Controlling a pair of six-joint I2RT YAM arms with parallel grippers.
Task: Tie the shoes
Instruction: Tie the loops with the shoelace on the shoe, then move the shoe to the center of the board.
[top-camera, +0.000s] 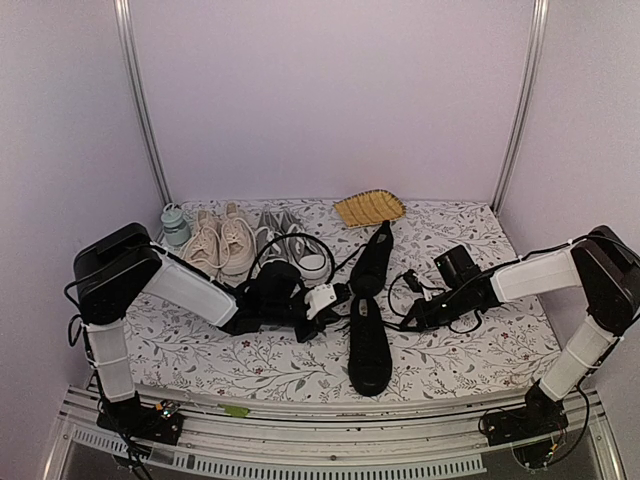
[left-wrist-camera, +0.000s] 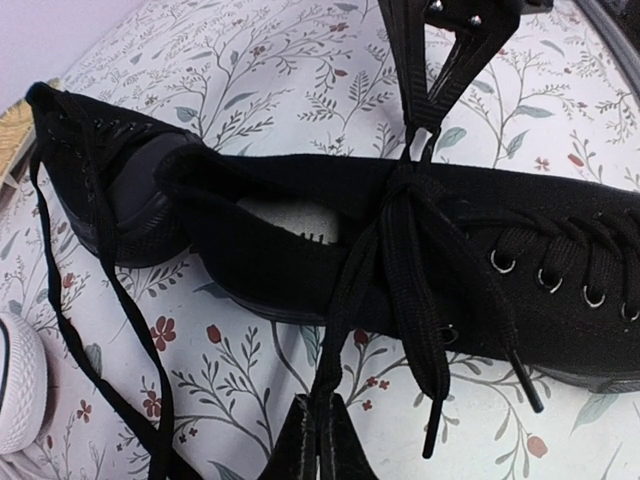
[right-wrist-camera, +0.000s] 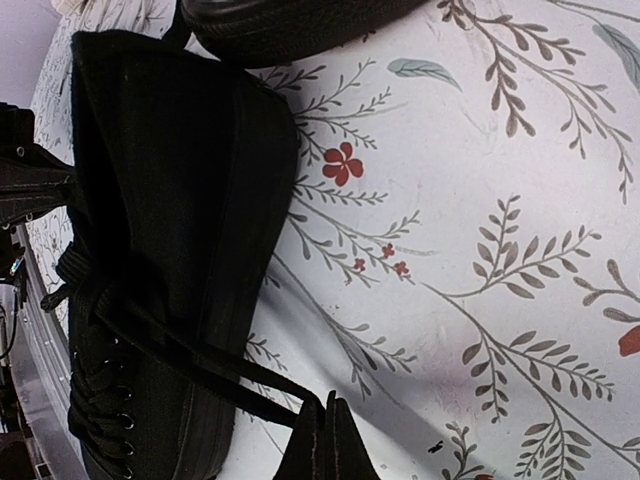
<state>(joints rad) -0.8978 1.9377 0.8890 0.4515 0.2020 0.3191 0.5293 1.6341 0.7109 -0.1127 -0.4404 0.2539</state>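
Two black shoes lie mid-table, the near one (top-camera: 370, 355) toe toward me, the far one (top-camera: 378, 250) behind it. In the left wrist view the near shoe (left-wrist-camera: 560, 230) lies across the frame with its laces crossed in a knot (left-wrist-camera: 405, 190). My left gripper (left-wrist-camera: 320, 412) is shut on a lace strand (left-wrist-camera: 345, 300) running from that knot. Opposite it, my right gripper (left-wrist-camera: 425, 128) is shut on another strand. In the right wrist view my right gripper (right-wrist-camera: 325, 408) pinches a lace loop (right-wrist-camera: 200, 360) beside the shoe (right-wrist-camera: 170, 200). Both grippers (top-camera: 343, 293) (top-camera: 407, 320) flank the shoe.
A beige pair (top-camera: 220, 245) and a grey pair with white toe caps (top-camera: 295, 248) stand at the back left beside a small teal bottle (top-camera: 175, 225). A yellow woven piece (top-camera: 368, 208) lies at the back. A loose lace (left-wrist-camera: 110, 300) trails over the floral cloth (top-camera: 480, 350).
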